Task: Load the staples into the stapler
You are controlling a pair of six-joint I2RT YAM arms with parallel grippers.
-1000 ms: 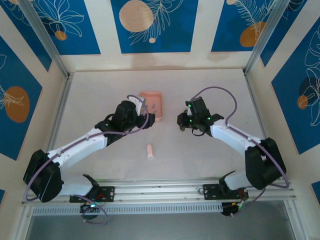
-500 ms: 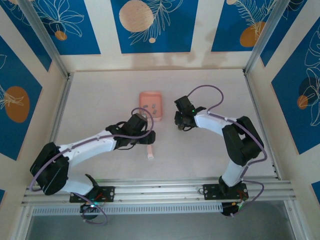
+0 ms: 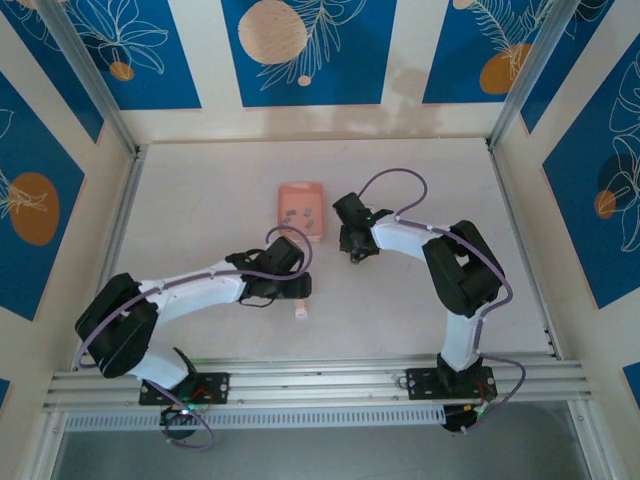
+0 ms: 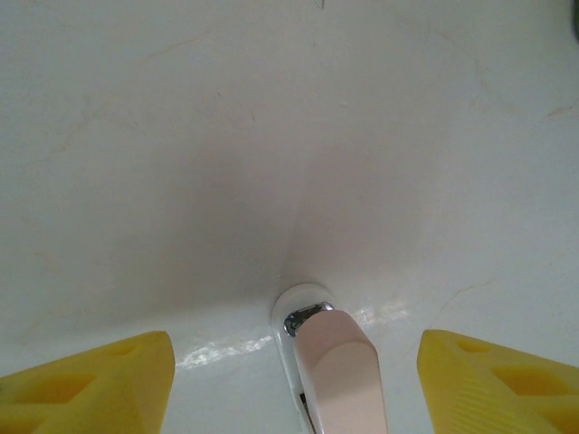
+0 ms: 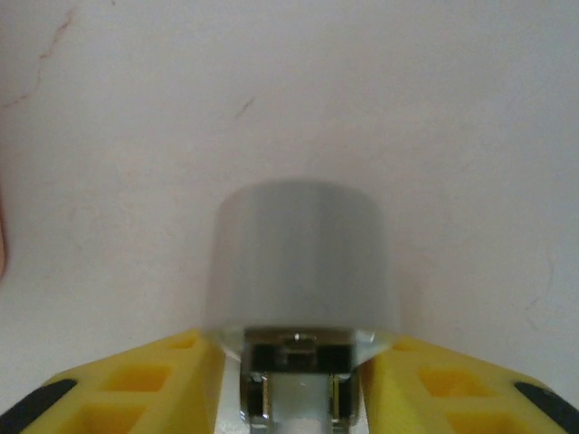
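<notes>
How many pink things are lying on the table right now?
2. The tray sits on the table toward the back wall; the stapler lies nearer the front edge. More could be hidden under the arms.

Left claw point(image 3: 297, 292) hovers at the stapler point(image 3: 300, 313); right claw point(image 3: 350, 247) sits beside the pink tray point(image 3: 300, 188)

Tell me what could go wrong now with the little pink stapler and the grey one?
The left gripper stands open around the stapler, not touching it; closing unevenly might shove it across the table. The grey stapler is between the right gripper's fingers, so it might tilt or slip out.
</notes>
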